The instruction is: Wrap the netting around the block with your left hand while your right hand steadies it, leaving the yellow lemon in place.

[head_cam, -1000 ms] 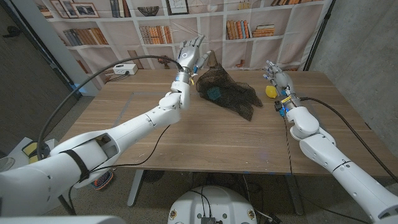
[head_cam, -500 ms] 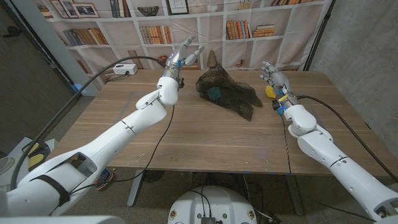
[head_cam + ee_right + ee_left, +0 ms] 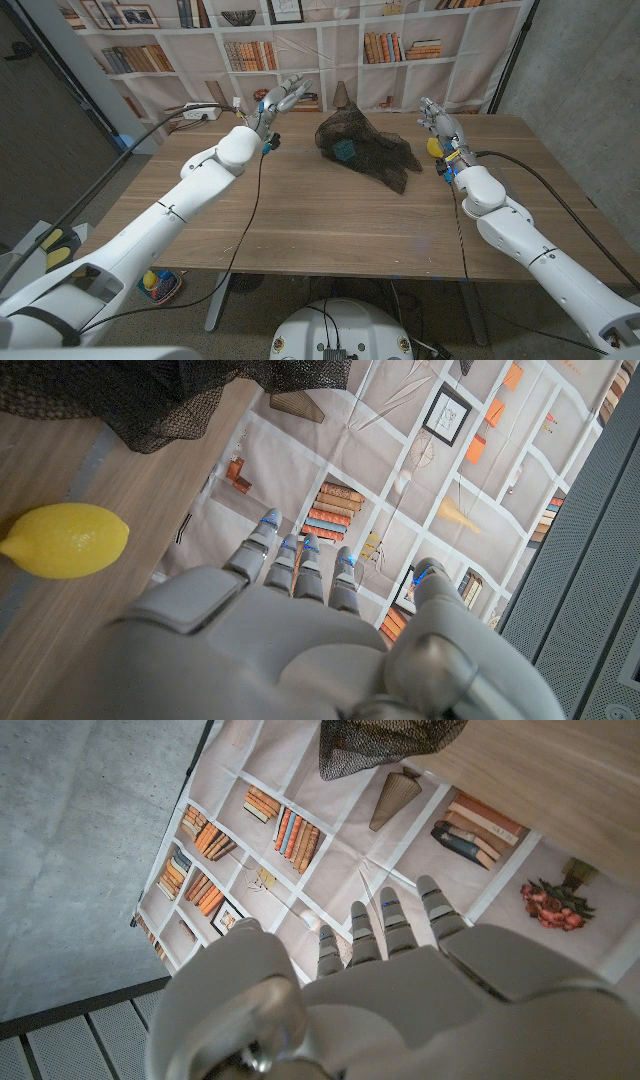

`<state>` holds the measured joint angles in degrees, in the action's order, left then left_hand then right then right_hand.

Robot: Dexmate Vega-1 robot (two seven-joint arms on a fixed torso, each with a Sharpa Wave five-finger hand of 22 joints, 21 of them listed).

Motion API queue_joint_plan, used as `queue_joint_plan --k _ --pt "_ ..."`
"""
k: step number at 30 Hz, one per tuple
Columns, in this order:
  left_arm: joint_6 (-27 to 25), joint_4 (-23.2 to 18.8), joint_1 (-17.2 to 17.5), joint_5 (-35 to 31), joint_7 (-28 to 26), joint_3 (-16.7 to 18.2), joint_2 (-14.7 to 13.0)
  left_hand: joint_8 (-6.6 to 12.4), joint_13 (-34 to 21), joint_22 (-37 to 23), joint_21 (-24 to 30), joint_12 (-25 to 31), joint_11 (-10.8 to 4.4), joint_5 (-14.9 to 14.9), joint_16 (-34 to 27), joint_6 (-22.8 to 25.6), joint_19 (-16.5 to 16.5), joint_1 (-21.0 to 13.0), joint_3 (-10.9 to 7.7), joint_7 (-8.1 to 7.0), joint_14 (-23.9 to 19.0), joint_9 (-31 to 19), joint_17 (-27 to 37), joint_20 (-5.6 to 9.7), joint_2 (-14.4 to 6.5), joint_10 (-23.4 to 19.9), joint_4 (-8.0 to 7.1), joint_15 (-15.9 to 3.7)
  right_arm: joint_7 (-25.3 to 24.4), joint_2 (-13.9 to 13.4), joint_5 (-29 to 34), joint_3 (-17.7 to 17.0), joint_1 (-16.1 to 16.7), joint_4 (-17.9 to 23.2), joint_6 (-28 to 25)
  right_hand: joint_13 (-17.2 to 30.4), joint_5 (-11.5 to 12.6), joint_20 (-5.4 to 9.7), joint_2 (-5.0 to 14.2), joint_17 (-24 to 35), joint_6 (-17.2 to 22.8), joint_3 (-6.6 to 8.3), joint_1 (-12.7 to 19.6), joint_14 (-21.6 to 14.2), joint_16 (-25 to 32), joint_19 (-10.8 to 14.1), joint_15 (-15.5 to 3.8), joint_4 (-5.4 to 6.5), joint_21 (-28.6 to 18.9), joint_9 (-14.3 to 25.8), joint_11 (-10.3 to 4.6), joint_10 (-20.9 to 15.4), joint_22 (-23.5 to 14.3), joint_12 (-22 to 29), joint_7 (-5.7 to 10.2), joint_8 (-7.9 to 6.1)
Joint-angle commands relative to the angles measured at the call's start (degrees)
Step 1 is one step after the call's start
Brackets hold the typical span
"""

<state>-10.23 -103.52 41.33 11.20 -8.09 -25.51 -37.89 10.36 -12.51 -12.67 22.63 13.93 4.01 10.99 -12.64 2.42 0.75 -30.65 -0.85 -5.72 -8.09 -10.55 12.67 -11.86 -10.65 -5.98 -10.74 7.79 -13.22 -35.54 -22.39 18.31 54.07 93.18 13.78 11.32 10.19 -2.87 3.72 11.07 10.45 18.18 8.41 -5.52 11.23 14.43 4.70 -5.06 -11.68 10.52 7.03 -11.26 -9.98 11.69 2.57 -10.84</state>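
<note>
Printed bookshelf backdrop hangs behind the wooden surface [image 3: 300,215]; dark netting [image 3: 365,145] drapes over the block [image 3: 345,150] near its far edge; the yellow lemon [image 3: 434,146] lies just beside the empty, open-fingered right hand [image 3: 440,125]; the left hand [image 3: 275,100] hovers apart, fingers spread, holding nothing.

You have a wooden table [image 3: 330,220] in front of you, its plank grain running side to side; toward the far edge, near the middle, the dark netting [image 3: 368,147] lies heaped over the block [image 3: 345,150] — a patch of blue shows through the mesh — and one corner of it trails out toward your right; just beyond that corner, apart from the mesh, the yellow lemon [image 3: 435,146] sits on the bare wood; a white box [image 3: 201,112] with a cable rests at the far left corner.
</note>
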Motion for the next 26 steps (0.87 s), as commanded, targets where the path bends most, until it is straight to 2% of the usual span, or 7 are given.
queue_joint_plan --k 1,6,13,17,22,26 --pt "5.0 2.6 2.0 12.5 9.2 3.4 -3.6 -0.02 -0.1 -0.2 -0.3 -0.3 0.02 0.0 0.3 -0.7 0.7 1.1 0.06 -0.02 0.1 0.0 0.1 -0.36 0.0 0.1 0.14 0.46 -4.8 -0.2 2.5 -0.2 1.4 3.1 -3.4 0.1 0.1 0.72 -0.59 0.4 0.4 -0.86 -1.3 -0.5 0.5 1.1 -0.76 0.28 -0.3 0.2 0.02 0.1 -0.3 -0.2 0.26 -0.32" --pt "8.4 5.2 2.1 16.2 13.2 3.7 -4.0 0.02 -0.1 -0.2 -0.4 -0.3 0.21 0.0 0.3 -0.8 0.9 1.8 0.08 -0.02 0.1 0.0 0.2 -0.37 0.0 0.2 0.18 0.37 -8.2 -0.8 3.7 -1.3 3.5 6.0 -5.7 0.1 0.3 1.13 -1.01 0.4 0.5 -1.36 -2.1 -0.8 0.6 1.5 -1.35 0.6 -0.4 0.2 0.16 -0.2 -0.3 0.0 0.29 -0.35" --pt "13.2 7.9 2.5 19.2 17.1 4.0 -4.4 0.04 -0.1 -0.3 -0.6 -0.4 0.22 0.0 0.3 -1.1 1.6 2.9 0.1 0.18 0.3 0.0 0.2 -0.35 0.0 0.5 0.25 0.34 -13.8 -2.3 6.7 -2.9 8.6 14.3 -10.7 0.1 0.4 0.94 -1.29 0.5 0.8 -1.75 -2.7 -1.1 0.7 1.5 -1.28 0.88 -0.4 0.2 0.06 -0.6 -0.3 0.1 0.14 -0.41" --pt "13.0 8.5 2.8 20.6 17.1 4.2 -4.5 0.11 -0.1 -0.3 -0.7 -0.4 0.11 0.0 0.3 -1.0 1.8 3.3 0.11 0.14 0.3 0.0 0.2 -0.36 0.1 0.4 0.3 0.21 -15.7 -2.3 7.4 -3.2 10.9 18.1 -13.7 0.1 0.4 0.95 -1.33 0.5 0.8 -1.86 -2.9 -1.1 0.7 1.5 -1.31 0.98 -0.4 0.2 -0.1 -0.7 -0.3 0.1 0.25 -0.42" --pt "12.9 9.8 2.7 20.6 16.1 4.1 -4.6 0.15 -0.1 -0.3 -0.8 -0.4 0.37 0.1 0.3 -1.1 2.0 3.9 0.09 0.22 0.4 0.0 0.2 -0.38 0.1 0.6 0.35 0.32 -17.3 -2.4 9.5 -2.8 11.6 21.6 -16.9 0.1 0.6 0.98 -1.13 0.4 0.8 -1.81 -2.9 -1.0 0.6 1.4 -1.39 1.04 -0.3 0.2 -0.13 -0.6 -0.3 0.1 0.37 -0.37" --pt "12.6 11.1 2.8 22.0 16.1 4.6 -4.7 0.17 -0.1 -0.4 -0.8 -0.5 0.56 0.1 0.3 -1.2 2.2 4.3 0.04 0.38 0.4 0.0 0.2 -0.37 0.1 0.6 0.39 0.43 -17.3 -1.8 10.9 -1.9 10.4 21.9 -17.1 0.1 0.7 0.9 -0.94 0.4 0.6 -1.7 -2.8 -1.1 0.5 1.4 -1.32 1.0 -0.3 0.2 -0.17 -0.5 -0.3 0.0 0.34 -0.3"
